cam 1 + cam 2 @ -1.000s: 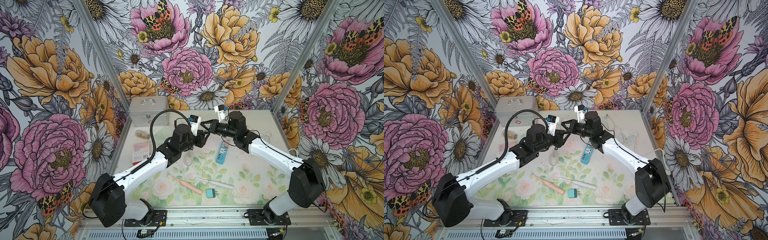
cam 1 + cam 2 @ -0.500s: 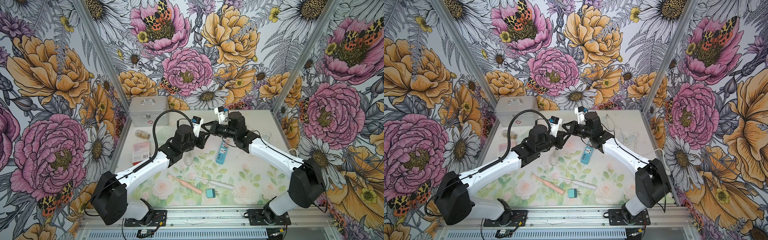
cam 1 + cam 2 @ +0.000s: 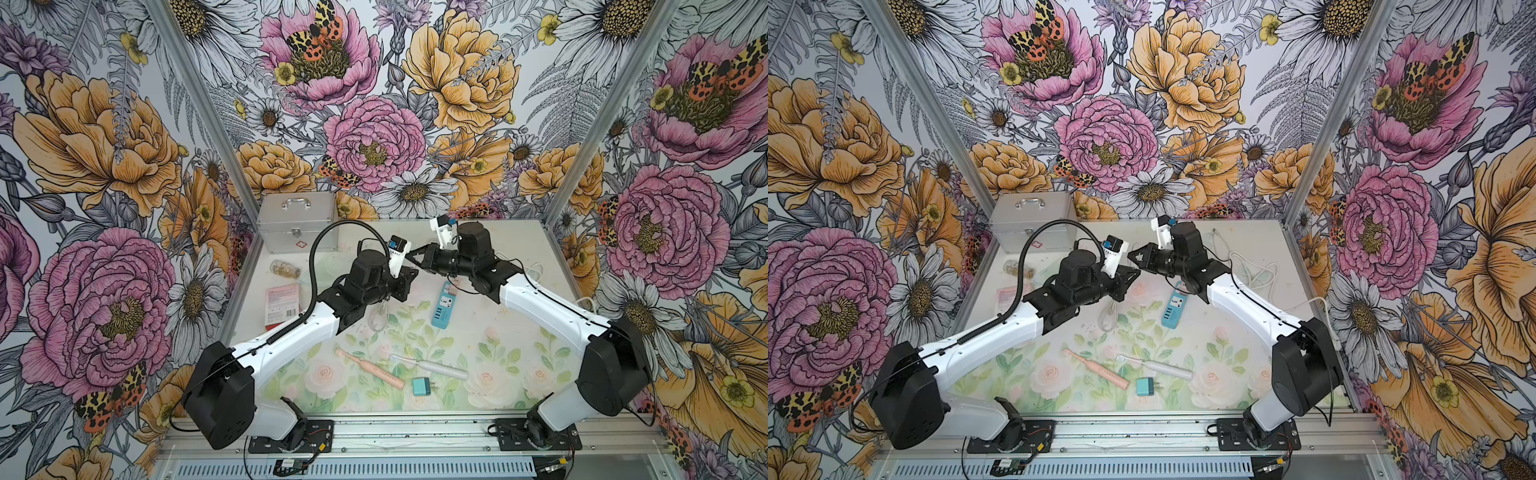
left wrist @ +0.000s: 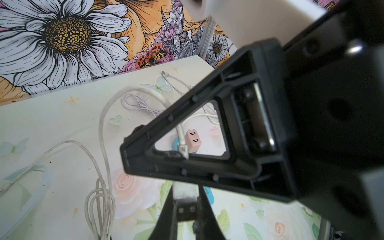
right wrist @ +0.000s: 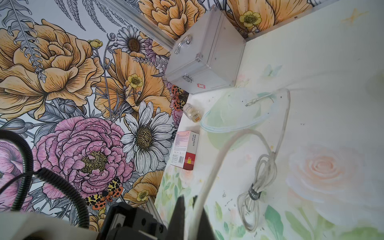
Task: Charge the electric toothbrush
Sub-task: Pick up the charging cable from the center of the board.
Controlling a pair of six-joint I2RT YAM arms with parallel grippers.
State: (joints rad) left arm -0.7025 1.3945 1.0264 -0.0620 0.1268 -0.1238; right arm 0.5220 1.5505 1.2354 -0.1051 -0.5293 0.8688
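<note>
A pink toothbrush (image 3: pixel 370 370) and a white toothbrush (image 3: pixel 428 368) lie near the table's front, with a teal plug adapter (image 3: pixel 420 386) beside them. Behind them lies a blue power strip (image 3: pixel 444 304); a pink USB adapter (image 4: pixel 193 141) shows at it. Both grippers meet tip to tip in the air above the table's middle. My right gripper (image 5: pixel 188 205) is shut on a white cable (image 5: pixel 218 158), whose coil (image 5: pixel 255 193) rests on the table. My left gripper (image 4: pixel 186 199) is shut on that cable's plug (image 4: pixel 185 207). The two tips show in both top views (image 3: pixel 411 266) (image 3: pixel 1133 264).
A silver case (image 3: pixel 297 226) stands at the back left corner, with a small bottle (image 3: pixel 284 270) and a pink box (image 3: pixel 282 305) along the left wall. More white cables (image 4: pixel 135 101) lie at the back right. Floral walls close three sides.
The left gripper's jaws have closed onto the cable's plug. The left arm has edged toward the right gripper. The right arm has lowered its gripper a little.
</note>
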